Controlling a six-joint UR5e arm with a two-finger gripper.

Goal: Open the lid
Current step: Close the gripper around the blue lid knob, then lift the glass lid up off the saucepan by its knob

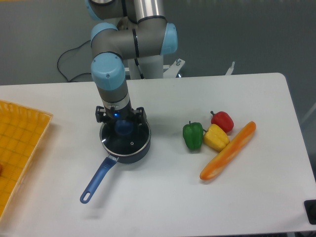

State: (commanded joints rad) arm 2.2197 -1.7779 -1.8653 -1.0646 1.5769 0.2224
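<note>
left of centre, the gripper (122,124) sits over the lid (125,138) on the pan (129,153); it's open, not gripping the knob.

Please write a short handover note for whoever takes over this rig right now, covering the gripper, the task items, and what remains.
Gripper: down over the lid's blue knob; the jaws are open and have not closed on it.
Lid: seated on the dark blue saucepan, handle pointing toward the front-left.
Done: approach to the knob.
Left: grasp the knob, lift the lid off, set it down on the table.
Nearby: peppers and a baguette to the right, yellow tray at left.
</note>
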